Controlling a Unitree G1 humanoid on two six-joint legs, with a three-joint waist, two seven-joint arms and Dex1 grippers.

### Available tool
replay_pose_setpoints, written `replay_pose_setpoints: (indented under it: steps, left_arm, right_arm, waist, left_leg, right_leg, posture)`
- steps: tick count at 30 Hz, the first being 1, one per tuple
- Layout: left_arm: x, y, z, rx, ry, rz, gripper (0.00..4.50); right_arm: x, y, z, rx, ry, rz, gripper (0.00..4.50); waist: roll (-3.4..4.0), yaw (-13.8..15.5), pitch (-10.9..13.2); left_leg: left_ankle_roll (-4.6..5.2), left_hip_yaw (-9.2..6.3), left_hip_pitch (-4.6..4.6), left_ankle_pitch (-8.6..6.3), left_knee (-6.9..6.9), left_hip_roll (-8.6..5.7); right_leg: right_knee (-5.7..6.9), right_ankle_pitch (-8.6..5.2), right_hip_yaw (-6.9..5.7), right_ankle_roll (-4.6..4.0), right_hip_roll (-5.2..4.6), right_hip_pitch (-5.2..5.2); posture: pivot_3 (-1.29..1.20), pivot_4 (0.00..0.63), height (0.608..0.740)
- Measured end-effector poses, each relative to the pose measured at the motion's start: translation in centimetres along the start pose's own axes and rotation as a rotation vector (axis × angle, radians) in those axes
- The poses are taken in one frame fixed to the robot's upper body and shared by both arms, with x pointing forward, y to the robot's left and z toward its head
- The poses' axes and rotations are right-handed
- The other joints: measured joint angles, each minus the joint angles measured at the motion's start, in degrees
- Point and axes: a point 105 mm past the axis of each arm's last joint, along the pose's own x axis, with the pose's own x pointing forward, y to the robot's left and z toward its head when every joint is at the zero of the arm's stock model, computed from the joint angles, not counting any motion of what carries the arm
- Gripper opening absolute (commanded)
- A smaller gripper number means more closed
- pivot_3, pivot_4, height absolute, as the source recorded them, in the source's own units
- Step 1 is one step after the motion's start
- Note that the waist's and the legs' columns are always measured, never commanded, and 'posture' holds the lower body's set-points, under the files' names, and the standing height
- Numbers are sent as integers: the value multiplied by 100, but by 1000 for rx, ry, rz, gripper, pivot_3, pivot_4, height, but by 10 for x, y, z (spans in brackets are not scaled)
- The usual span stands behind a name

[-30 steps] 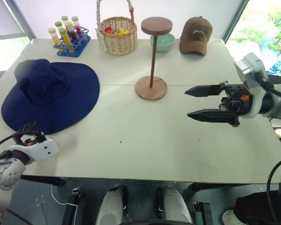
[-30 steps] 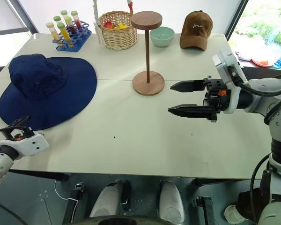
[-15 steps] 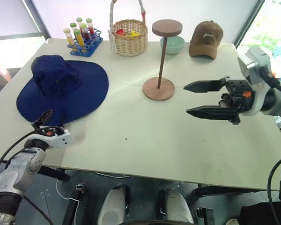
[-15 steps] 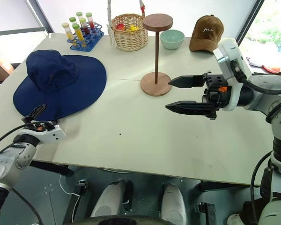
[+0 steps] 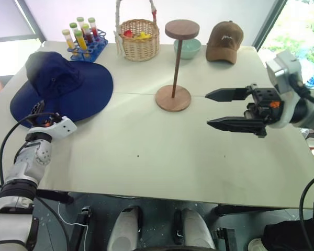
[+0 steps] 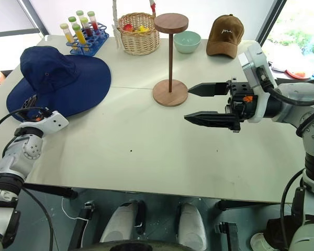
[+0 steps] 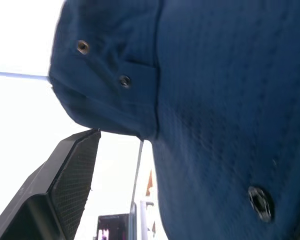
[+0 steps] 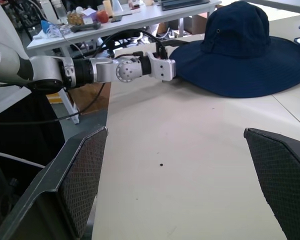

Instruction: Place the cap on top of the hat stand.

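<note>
Your left gripper (image 6: 29, 101) sits at the near edge of the cap (image 6: 63, 78), right at the brim, with the crown lying just beyond it, farther away and slightly to the right. Its jaws stand wide apart with nothing clamped; in the left wrist view one finger (image 7: 60, 187) shows beside the blue fabric, which hangs close in front of it. I cannot tell whether a finger is already touching the brim.

The right gripper (image 5: 215, 109) is well apart from the cap, out over the right half of the surface (image 5: 157, 157), also spread open and empty, pointing left. So the left arm is plainly the nearer one, and the pick-up is its job.

The hat stand (image 5: 174, 65) stands upright to the right of the cap and at about the same depth, between the cap and the right gripper. After the grasp, the carry would run rightward and up to its round top disc.

The cap is a navy-blue fabric sun hat, lying flat on the far left part of the surface, crown up. Its wide round brim spreads limp around a soft, slightly crumpled crown with small metal eyelets. Expect it to sag and fold when lifted by the brim edge alone.
</note>
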Motion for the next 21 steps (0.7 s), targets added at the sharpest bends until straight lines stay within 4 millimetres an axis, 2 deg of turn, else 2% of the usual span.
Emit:
replay_pose_setpoints:
  steps: [4,9,12,18,19,21]
  left_arm:
    - [13,9,3,67,-20,12,4481]
    - [20,4,-1,112,-6,-26,4481]
    - [19,-2,-5,118,0,-54,3675]
    - [17,-5,-5,100,-20,-67,590]
    - [17,-4,-5,97,-22,-65,190]
    - [17,0,-5,96,-32,-58,57]
  right_arm:
    - [1,1,0,-4,-1,2,4500]
    - [1,1,2,-23,-8,-3,4500]
    - [0,-2,3,-37,-12,-24,4500]
    - [-5,-18,5,-31,-24,-118,4500]
    - [-6,-18,4,-30,-24,-120,4500]
    - [-6,-18,5,-33,-25,-121,4500]
  waist:
    - [-4,20,-2]
    - [-6,27,-1]
    - [-6,28,-1]
    - [-13,45,1]
    - [-13,46,0]
    - [-15,47,1]
  left_leg:
    - [0,-1,-1,0,7,0]
    - [0,1,-5,0,6,-2]
    - [0,2,-5,0,6,-2]
    - [0,2,-6,0,6,-1]
    - [0,2,-6,0,6,-1]
    - [0,1,-6,0,6,-1]
  right_leg:
    - [0,1,0,1,0,1]
    - [0,1,0,2,1,-2]
    - [0,1,0,2,1,-2]
    - [-1,1,0,2,0,-3]
    - [-1,1,0,2,0,-3]
    - [-1,2,0,2,0,-3]
  posture:
    - [0,150,740]
    - [0,150,740]
    - [0,150,740]
    - [0,150,740]
    - [0,150,740]
    - [0,150,740]
